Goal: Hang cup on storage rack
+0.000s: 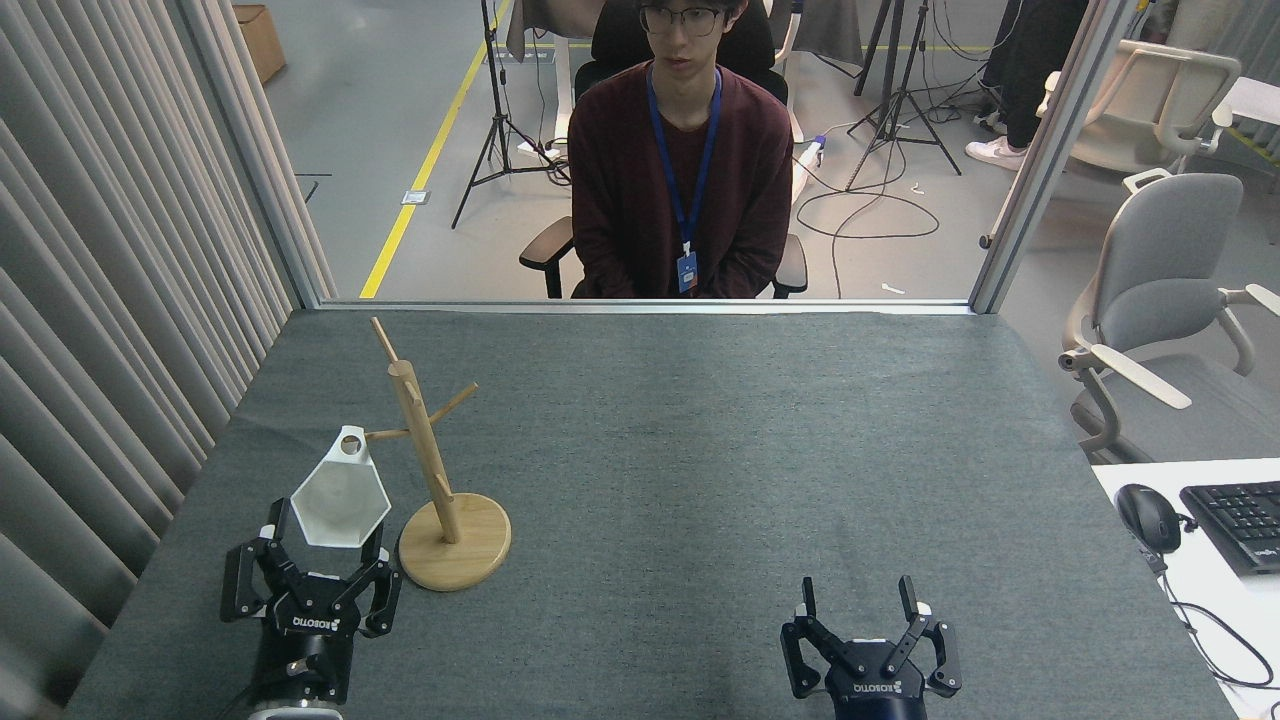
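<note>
Grey felt table (700, 450); cup (340, 495) hangs by its handle on storage rack (430, 470); left gripper (325, 545) spread wide below; right gripper (860, 610) wide, empty.

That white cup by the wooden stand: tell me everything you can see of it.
The cup is plain white, glossy like ceramic, with a six-sided faceted body. Its mouth faces the camera and it seems empty. Its small ring handle is threaded on a left-pointing peg of the storage rack, so it hangs there. The left gripper sits open just below.
</note>
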